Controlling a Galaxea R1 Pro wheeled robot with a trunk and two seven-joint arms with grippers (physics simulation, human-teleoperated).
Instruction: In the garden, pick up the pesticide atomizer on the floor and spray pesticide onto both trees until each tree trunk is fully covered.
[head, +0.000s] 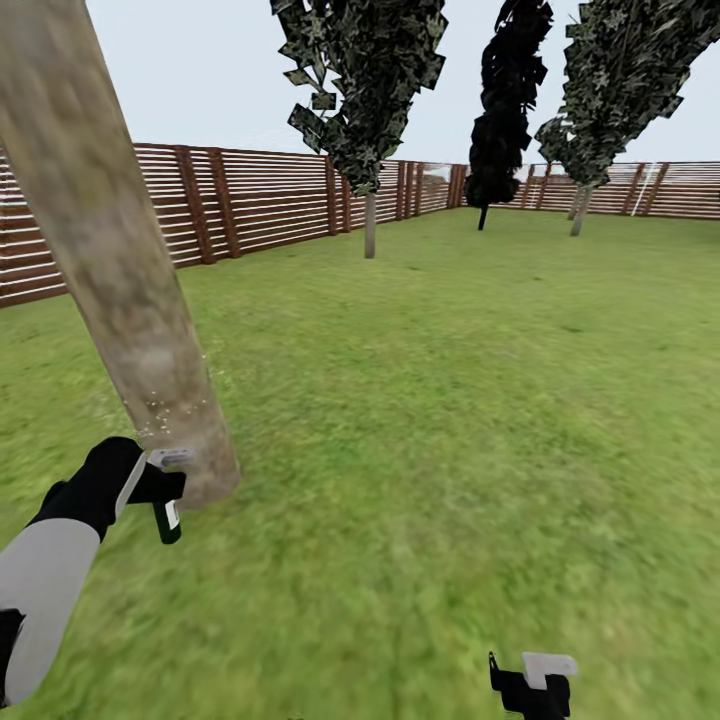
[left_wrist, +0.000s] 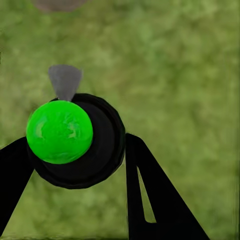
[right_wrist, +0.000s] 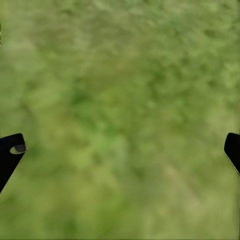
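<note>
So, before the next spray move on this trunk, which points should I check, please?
1. Atomizer held between the left end effector fingers: ok.
2. Thick tree trunk right in front of the left end effector: ok.
3. Pesticide specks landing on the lower trunk: ok.
4. Whole trunk covered: cannot tell.
5. Right end effector open and free over the lawn: ok.
6. Second thick trunk located: cannot tell.

Mottled grey-brown trunk (head: 120, 270); reddish-brown fence (head: 260, 200).
</note>
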